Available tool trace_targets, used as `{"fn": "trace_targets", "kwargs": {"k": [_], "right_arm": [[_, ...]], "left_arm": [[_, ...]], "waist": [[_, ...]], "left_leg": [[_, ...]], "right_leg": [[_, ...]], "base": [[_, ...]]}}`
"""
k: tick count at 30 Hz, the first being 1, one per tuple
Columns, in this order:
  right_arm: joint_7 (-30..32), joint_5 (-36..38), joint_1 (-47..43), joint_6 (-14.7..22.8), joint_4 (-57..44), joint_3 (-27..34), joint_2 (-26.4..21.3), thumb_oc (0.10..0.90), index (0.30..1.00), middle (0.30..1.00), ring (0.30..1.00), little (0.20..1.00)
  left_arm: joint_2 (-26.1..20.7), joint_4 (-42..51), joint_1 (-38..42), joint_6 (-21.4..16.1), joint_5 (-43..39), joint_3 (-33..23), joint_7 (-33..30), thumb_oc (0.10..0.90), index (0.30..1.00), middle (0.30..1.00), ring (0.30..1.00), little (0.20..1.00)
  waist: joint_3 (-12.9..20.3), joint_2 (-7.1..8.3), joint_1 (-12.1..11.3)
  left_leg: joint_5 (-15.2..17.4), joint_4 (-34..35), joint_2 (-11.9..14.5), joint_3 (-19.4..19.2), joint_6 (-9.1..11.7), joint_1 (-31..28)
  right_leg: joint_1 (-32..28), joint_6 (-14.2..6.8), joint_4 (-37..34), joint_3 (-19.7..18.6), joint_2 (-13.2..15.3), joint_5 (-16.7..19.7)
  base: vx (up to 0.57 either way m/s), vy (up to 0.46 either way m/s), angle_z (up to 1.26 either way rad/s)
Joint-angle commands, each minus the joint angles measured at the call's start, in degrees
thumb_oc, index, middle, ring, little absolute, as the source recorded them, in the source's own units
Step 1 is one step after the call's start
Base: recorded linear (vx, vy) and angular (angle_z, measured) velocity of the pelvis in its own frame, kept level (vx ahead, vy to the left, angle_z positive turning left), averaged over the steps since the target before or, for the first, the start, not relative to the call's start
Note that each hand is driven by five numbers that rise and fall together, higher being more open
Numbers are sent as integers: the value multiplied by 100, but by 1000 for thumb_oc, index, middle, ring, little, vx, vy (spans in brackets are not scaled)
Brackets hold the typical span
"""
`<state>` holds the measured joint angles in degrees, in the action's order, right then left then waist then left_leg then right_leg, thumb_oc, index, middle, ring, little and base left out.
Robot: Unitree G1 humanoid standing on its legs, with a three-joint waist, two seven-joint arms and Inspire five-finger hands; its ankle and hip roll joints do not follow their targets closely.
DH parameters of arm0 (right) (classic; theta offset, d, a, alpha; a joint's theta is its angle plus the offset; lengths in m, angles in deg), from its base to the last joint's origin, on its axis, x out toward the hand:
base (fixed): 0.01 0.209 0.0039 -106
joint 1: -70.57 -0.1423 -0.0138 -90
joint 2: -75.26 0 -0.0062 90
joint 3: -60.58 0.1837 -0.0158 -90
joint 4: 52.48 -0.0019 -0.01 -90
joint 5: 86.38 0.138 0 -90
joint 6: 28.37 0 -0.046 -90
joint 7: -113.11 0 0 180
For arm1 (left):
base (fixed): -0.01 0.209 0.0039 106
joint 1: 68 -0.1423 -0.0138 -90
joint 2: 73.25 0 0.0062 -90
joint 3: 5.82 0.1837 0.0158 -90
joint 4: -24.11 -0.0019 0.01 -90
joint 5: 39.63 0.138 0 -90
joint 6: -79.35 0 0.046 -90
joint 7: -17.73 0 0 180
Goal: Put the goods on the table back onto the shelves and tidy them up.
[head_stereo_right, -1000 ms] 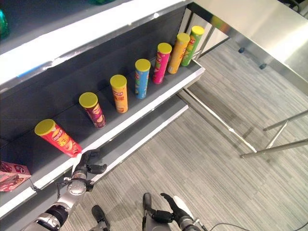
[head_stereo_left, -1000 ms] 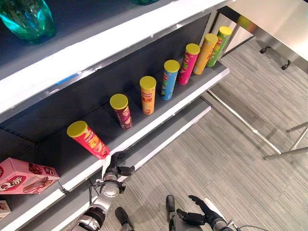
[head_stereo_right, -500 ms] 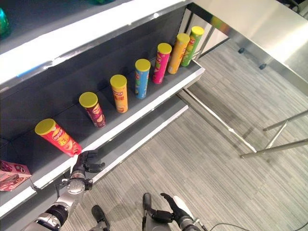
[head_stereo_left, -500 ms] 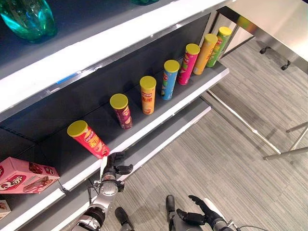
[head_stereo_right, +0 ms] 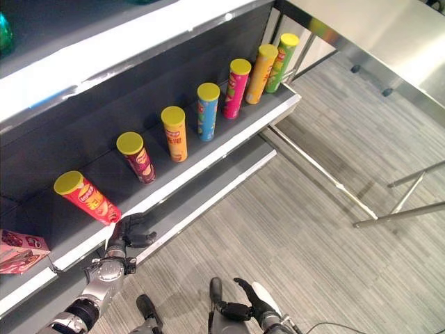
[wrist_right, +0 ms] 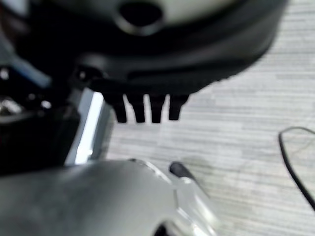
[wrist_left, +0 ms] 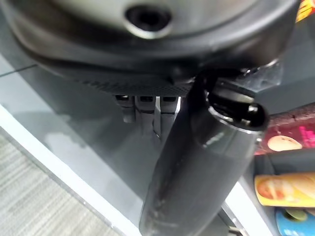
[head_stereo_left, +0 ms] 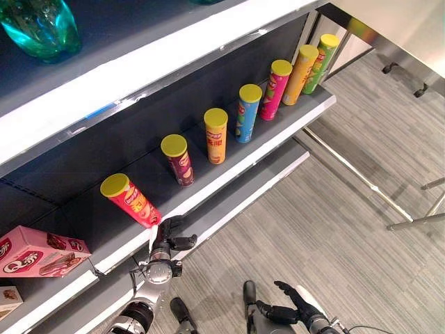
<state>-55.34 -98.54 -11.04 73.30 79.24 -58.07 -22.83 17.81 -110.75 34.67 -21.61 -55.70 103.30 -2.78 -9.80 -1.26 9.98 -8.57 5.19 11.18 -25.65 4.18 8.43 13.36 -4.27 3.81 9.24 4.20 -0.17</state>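
**Cans shelved, left hand at the shelf lip**

Cans stand in a row along the dark middle shelf [head_stereo_left: 229,163]: 7 yellow-lidded tubes, from the red can [head_stereo_left: 130,200] at the robot's left end to the green can [head_stereo_left: 321,54] at the far right. The red can tilts, leaning away from the row, while the maroon can [head_stereo_left: 177,159] and orange can [head_stereo_left: 215,135] beside it look upright. Just below the red can's base, the left hand [head_stereo_left: 169,237] sits at the shelf's white front edge, fingers loosely spread and holding nothing. Low over the floor, the right hand [head_stereo_left: 281,311] hangs relaxed and empty too.

My reading: placing is done and tidying is in hand (the table's steel top [head_stereo_right: 389,35] shows no goods on the part in view). Next, the left hand would need to rise to the red can, close around it and set it upright without knocking the maroon one.
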Motion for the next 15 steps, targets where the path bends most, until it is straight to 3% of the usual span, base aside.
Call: {"fn": "trace_targets", "kwargs": {"k": [1, 15], "right_arm": [[18, 39, 370, 11, -407, -64, -79, 800, 900, 900, 900, 900], [-40, 6, 399, -152, -476, 128, -123, 800, 900, 900, 900, 900]], "left_arm": [[-274, 469, 341, -428, -23, -309, 72, 800, 900, 900, 900, 900], [-560, 1794, -199, -362, -330, -505, 396, 800, 900, 900, 900, 900]], "waist": [[60, 352, -4], [63, 234, -122]], "left_leg": [[177, -19, 326, 257, 507, -256], [166, -19, 315, 346, 492, -230]], "right_leg": [[-65, -445, -822, -156, 194, 682], [-147, -434, -834, -82, 210, 646]], "base": [[0, 0, 0], [1, -1, 3]]}}
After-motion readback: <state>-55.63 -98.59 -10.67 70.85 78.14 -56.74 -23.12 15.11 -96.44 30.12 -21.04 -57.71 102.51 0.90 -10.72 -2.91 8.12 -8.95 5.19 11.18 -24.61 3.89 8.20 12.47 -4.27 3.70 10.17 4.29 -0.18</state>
